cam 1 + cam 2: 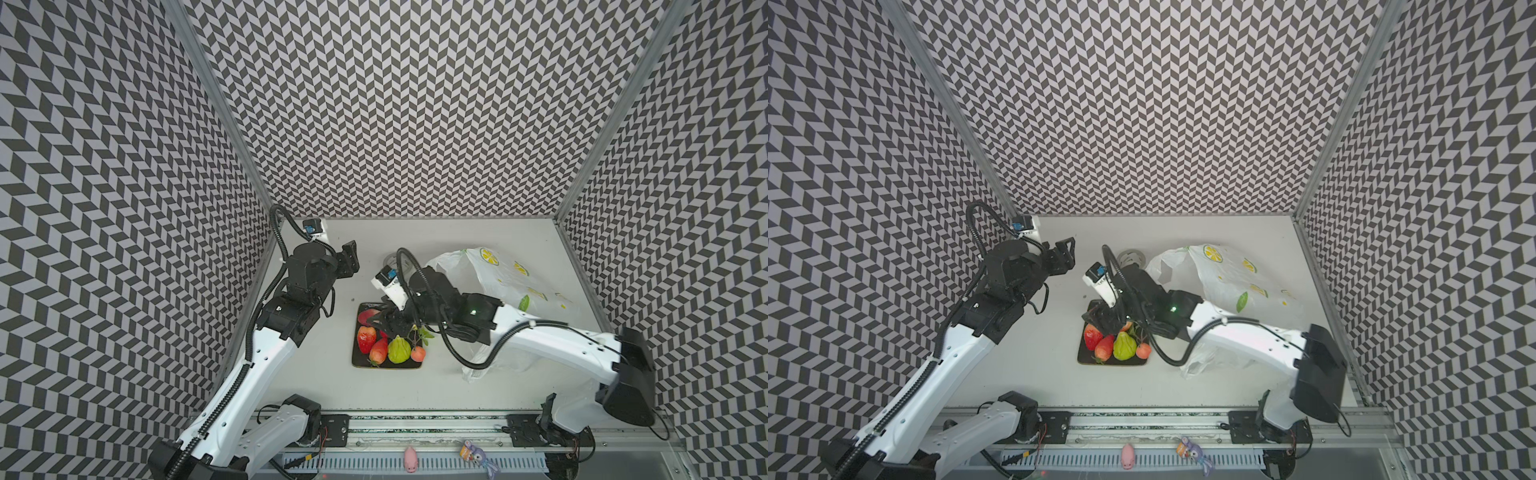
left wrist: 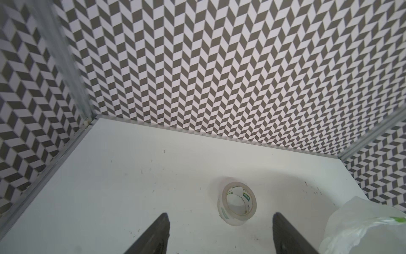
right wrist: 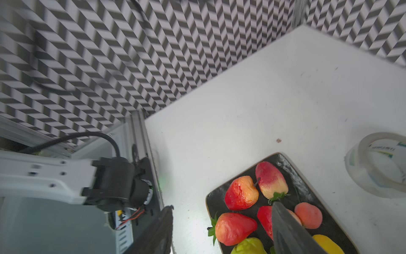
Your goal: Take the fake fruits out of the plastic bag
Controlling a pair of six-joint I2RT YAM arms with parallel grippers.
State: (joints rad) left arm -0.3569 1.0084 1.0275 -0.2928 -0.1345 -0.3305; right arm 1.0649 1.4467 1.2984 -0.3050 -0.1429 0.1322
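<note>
Since the right pincer [image 1: 381, 319] hangs directly over the flat black rectangular tray [image 3: 285, 158] with its jaws spread wide and nothing between them, the small glossy plastic fake fruits [image 3: 235, 228] below it look delivered rather than held. They lie packed together on the tray near the middle of the white bench [image 1: 478, 232]. Among them are several red strawberries blushed orange, a green pear-shaped piece [image 1: 399, 349], a pink-orange round one with leaves [image 1: 418, 353] and, in the right wrist view, a yellow one [image 3: 327, 244] at the edge.

The thin crinkly translucent white plastic bag [image 1: 511, 286], printed with lemon slices and green leaves, lies well to the far-right of that pincer. It runs lengthwise from the far middle of the bench toward the right wall, and its open mouth appears to face the centre. Part of it sits beneath the right arm, so that arm is clearly the nearer one. Whether any fruit remains inside cannot be told, as the film hides its contents.

The left pincer [image 1: 349, 255] hovers raised at the far left, wide and empty, pointing toward a clear tape roll [image 2: 236, 204].
</note>
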